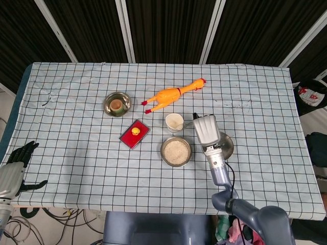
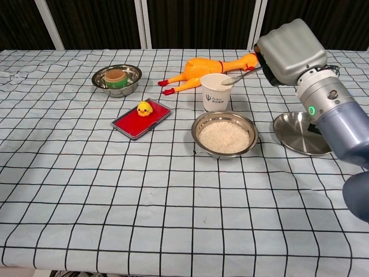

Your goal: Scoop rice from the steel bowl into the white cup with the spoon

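While the grey right hand [image 2: 290, 51] holds the metal spoon [image 2: 239, 77] over the white paper cup [image 2: 216, 92], it's the dumping step

Fingers look clamped on the handle; next it probably tips rice in, then returns to the rice-filled steel bowl [image 2: 224, 134]. Black left hand [image 1: 15, 164] idles, fingers apart, off the table's corner
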You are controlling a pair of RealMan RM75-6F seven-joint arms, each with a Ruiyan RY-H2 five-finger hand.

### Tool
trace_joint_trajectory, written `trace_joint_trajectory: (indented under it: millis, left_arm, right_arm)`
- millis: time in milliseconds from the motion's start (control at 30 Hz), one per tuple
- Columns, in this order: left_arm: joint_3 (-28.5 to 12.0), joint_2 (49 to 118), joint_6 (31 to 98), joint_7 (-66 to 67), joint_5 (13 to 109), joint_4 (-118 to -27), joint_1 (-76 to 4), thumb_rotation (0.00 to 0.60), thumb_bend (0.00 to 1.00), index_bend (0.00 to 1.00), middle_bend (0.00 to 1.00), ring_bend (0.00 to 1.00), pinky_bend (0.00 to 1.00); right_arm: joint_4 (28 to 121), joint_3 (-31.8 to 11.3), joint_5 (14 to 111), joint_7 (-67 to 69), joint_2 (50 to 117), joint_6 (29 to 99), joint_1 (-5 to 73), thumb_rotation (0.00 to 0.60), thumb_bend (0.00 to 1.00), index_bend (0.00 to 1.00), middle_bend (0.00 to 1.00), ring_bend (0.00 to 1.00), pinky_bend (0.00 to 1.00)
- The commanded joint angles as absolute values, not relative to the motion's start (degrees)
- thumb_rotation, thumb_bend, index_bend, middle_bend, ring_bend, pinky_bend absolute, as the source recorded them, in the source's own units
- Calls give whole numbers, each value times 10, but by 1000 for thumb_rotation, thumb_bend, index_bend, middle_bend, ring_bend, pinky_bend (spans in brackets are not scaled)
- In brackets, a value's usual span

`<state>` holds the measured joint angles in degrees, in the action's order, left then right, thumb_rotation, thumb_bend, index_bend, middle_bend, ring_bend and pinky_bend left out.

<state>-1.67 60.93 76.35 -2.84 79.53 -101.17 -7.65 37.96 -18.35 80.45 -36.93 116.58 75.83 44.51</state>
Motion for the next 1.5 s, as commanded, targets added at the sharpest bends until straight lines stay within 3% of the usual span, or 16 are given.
trace_joint_trajectory:
  millis: [33,567,1500]
  left_arm:
    - [-17,609,762,-29,794,-1012,-77,600,16,0,0,0,0]
    - [-20,607,753,-27,783,-1018,-81,600,16,0,0,0,0]
    - [-18,599,743,-39,782,-1029,-84,600,16,0,0,0,0]
  right_arm:
    - [361,-186,800,-360,1172,751,454,600,473,770,998,1000,1000]
    - [277,-188,784,-335,1188,717,484,600,473,770,998,1000,1000]
    - [195,-120,833,-378,1196,710,509,600,473,770,998,1000,1000]
